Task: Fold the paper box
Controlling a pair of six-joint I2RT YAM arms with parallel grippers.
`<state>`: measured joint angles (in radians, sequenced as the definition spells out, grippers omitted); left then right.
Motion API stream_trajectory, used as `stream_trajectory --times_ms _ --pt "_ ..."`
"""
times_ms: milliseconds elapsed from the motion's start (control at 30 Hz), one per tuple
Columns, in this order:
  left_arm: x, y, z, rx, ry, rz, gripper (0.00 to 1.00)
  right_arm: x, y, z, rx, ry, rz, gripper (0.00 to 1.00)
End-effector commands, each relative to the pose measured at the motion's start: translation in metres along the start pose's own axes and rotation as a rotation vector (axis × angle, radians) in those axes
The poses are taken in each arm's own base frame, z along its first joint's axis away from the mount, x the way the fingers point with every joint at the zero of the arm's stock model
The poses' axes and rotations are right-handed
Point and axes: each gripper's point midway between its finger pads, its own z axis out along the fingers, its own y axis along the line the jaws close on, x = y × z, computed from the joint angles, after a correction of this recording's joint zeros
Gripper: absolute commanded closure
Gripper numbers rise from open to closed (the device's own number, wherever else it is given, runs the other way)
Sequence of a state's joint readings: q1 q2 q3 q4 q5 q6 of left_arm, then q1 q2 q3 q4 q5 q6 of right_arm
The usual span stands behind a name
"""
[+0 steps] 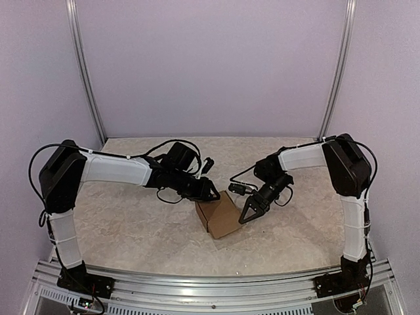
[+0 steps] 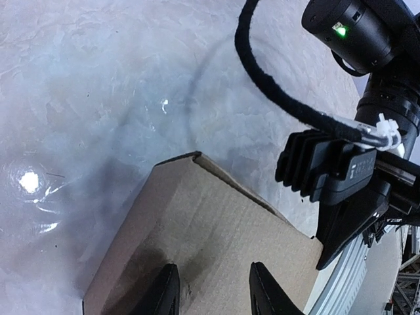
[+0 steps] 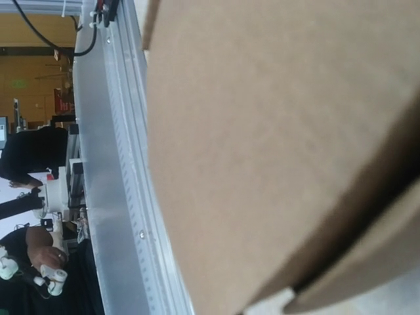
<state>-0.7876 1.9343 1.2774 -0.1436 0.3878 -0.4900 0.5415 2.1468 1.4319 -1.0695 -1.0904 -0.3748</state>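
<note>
**Box half-formed at table centre, both arms on it**

Top view: the paper box (image 1: 220, 215) sat mid-table (image 1: 131, 226), squarish, one corner toward the bases. The left gripper (image 1: 210, 191) was at its far-left top edge and the right gripper (image 1: 248, 214) against its right side.

Left wrist: the fingers (image 2: 165, 292) stood apart over the box's top panel (image 2: 210, 230) with nothing clamped between them, so jaws open. Whether the tips were pressing on the cardboard couldn't be told. The right gripper's dark wedge (image 2: 341, 230) sat against the near end of the box's right side.

Right wrist: cardboard (image 3: 275, 144) filled the frame, with a dark seam at lower right and a metal rail (image 3: 118, 170) behind. Own fingers weren't visible. Jaws were fully closed, but whether a flap was pinched couldn't be told.

Handling, as a judgement: light, thin board that's stiff along panels and weak at creases. It would likely slide on the smooth top. Best to pinch flap edges near a fold and brace the opposite wall rather than squeeze the body.
</note>
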Motion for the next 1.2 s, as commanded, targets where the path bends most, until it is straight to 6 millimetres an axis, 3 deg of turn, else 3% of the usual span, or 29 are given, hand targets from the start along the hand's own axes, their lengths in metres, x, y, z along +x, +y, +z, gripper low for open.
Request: stream_trajectory --times_ms 0,467,567,767,967,1067,1167 --pt "0.033 0.013 -0.003 -0.061 0.087 -0.018 0.64 -0.006 0.003 -0.014 -0.016 -0.025 -0.023 1.00" --pt "0.038 0.012 0.001 -0.061 0.099 -0.005 0.64 0.007 -0.011 -0.009 -0.054 -0.006 0.143 1.00" --pt "0.037 0.012 0.000 -0.066 0.095 0.001 0.64 0.007 -0.010 -0.008 -0.063 -0.007 0.152 0.90" --pt "0.037 0.014 0.002 -0.070 0.098 0.000 0.64 0.006 -0.012 -0.009 -0.055 -0.024 0.184 0.91" --pt "0.038 0.014 0.005 -0.069 0.100 0.002 0.64 0.016 -0.027 -0.002 -0.028 0.006 0.239 0.88" --pt "0.039 0.015 0.003 -0.077 0.098 0.008 0.64 0.011 -0.023 -0.004 -0.040 -0.003 0.221 0.87" --pt "0.036 0.012 -0.001 -0.085 0.082 0.032 0.65 0.003 -0.012 -0.014 -0.030 -0.020 0.163 0.76"
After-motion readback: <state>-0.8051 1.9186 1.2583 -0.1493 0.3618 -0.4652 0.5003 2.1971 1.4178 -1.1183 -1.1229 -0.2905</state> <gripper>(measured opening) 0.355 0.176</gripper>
